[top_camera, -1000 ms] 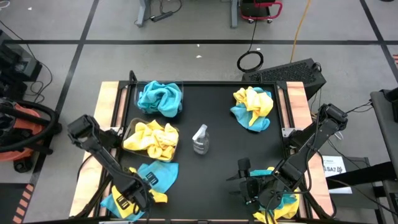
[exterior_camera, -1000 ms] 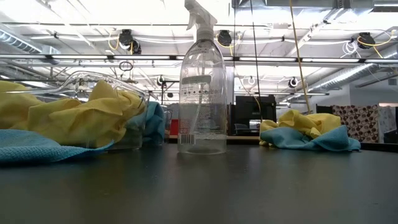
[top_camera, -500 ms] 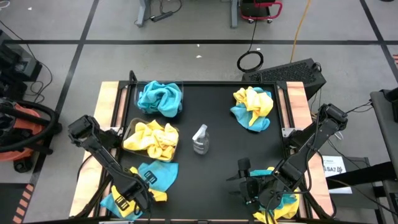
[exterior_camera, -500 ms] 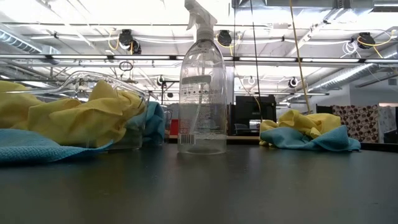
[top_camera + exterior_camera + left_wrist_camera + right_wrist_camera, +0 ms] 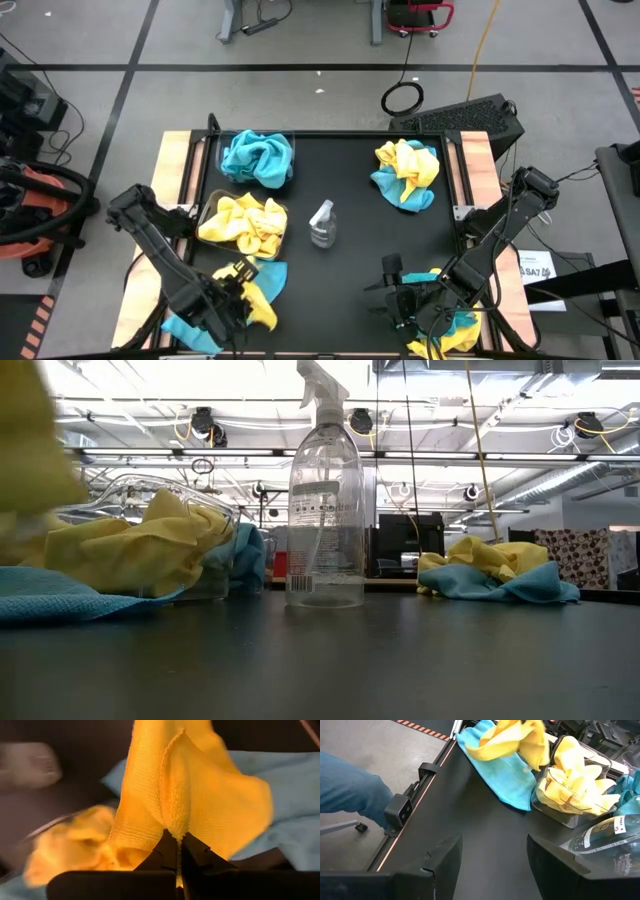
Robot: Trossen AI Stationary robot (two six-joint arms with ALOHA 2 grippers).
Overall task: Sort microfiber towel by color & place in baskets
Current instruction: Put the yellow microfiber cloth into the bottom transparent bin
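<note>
Lifted since before, a yellow towel is clamped in the left pincer; the right pincer waits apart; two worktop piles remain unsorted.

You won't find any legible text here beyond 'SA7' on the paper at the right. The spray bottle carries a label and barcode, both too small to read.

Blurred yellow towel at low view's edge.

two baskets, one spray bottle, two grippers; towels too bunched to count
</note>
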